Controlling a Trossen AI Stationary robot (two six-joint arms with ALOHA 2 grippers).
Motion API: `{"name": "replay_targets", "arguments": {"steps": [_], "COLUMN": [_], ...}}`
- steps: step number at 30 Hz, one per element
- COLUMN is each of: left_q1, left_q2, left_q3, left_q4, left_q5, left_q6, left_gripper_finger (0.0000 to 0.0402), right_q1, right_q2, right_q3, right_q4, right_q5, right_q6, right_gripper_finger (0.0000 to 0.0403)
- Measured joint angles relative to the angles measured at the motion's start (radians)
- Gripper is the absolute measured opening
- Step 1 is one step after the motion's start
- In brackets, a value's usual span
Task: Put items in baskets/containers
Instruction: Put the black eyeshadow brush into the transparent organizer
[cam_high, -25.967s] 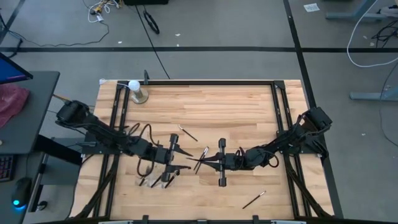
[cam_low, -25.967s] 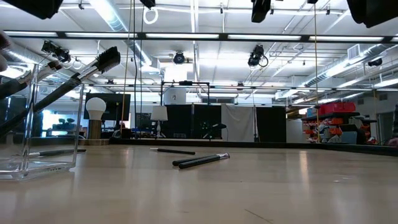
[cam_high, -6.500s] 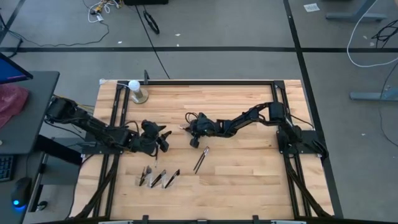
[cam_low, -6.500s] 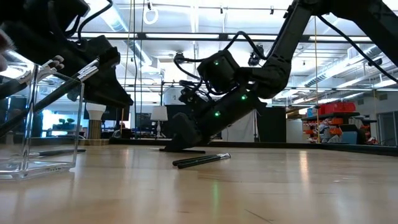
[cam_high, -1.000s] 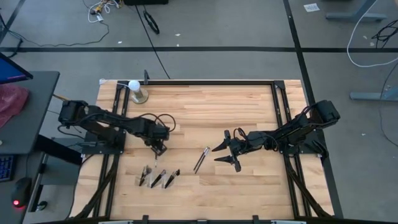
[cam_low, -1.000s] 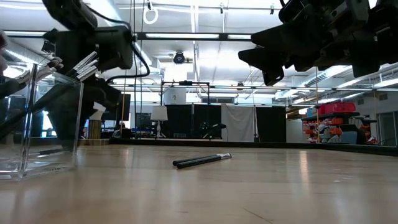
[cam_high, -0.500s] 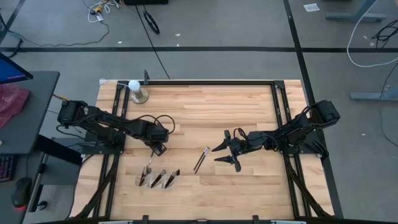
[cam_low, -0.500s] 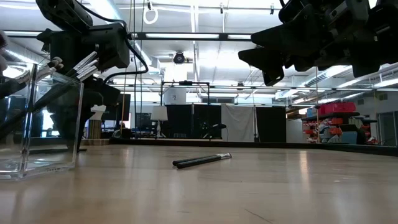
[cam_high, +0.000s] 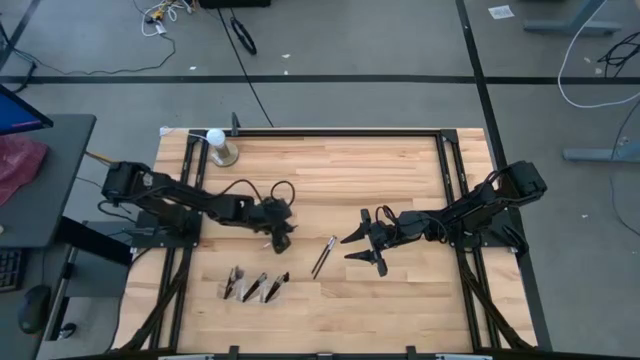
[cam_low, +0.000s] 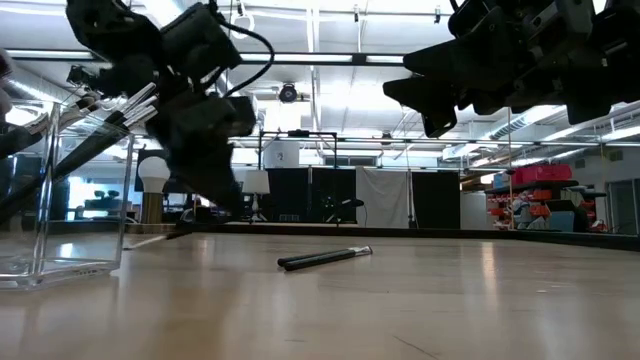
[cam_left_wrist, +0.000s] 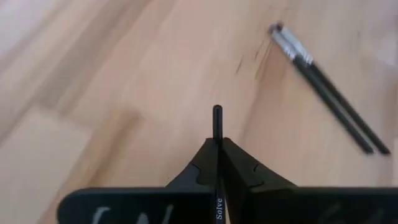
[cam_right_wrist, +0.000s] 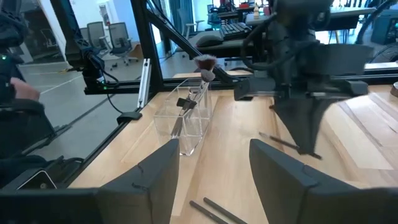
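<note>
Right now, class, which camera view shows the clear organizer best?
The right wrist view: the clear organizer shows its walls, with brushes leaning inside. The low view cuts it off at the picture's edge. The high view shows mostly the brush tips, the plastic barely visible. The left wrist view misses it.

Robotics lab in an open industrial hall, wooden desk (cam_high: 380, 180) framed by black rails, exposed ceiling ducts (cam_low: 180, 30), strip lights (cam_low: 330, 58), office chairs (cam_right_wrist: 118, 46), floor cables (cam_high: 240, 30)
</note>
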Motion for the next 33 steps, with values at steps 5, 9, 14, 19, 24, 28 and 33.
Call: {"name": "replay_targets", "arguments": {"steps": [5, 9, 14, 19, 24, 28, 33], "left_q1": [0.035, 0.057, 0.062, 0.062, 0.052, 0.016, -0.063], "left_q2": [0.096, 0.197, 0.299, 0.314, 0.220, 0.114, -0.007], "left_q3": [0.017, 0.079, 0.181, 0.251, 0.289, 0.278, 0.211], "left_q4": [0.146, 0.177, 0.179, 0.136, -0.060, -0.223, -0.336], "left_q5": [-0.006, -0.007, -0.008, -0.014, -0.056, -0.140, -0.193], "left_q6": [0.083, 0.139, 0.202, 0.236, 0.269, 0.277, 0.252], "left_gripper_finger": [0.0005, 0.0001, 0.0005, 0.0006, 0.0006, 0.0006, 0.0007], "right_q1": [0.000, 0.000, 0.000, 0.000, 0.000, 0.000, 0.001], "right_q2": [0.000, 0.000, 0.000, 0.000, 0.000, -0.001, -0.001], "right_q3": [0.000, 0.000, 0.000, 0.000, -0.001, -0.001, 0.000], "right_q4": [-0.001, -0.012, -0.037, -0.062, -0.087, -0.102, -0.118], "right_q5": [0.000, -0.001, -0.004, -0.004, -0.004, -0.003, -0.003], "right_q6": [0.000, 0.000, 0.022, 0.036, 0.052, 0.055, 0.058], "right_gripper_finger": [0.0197, 0.0197, 0.0197, 0.0197, 0.0197, 0.0197, 0.0197]}}
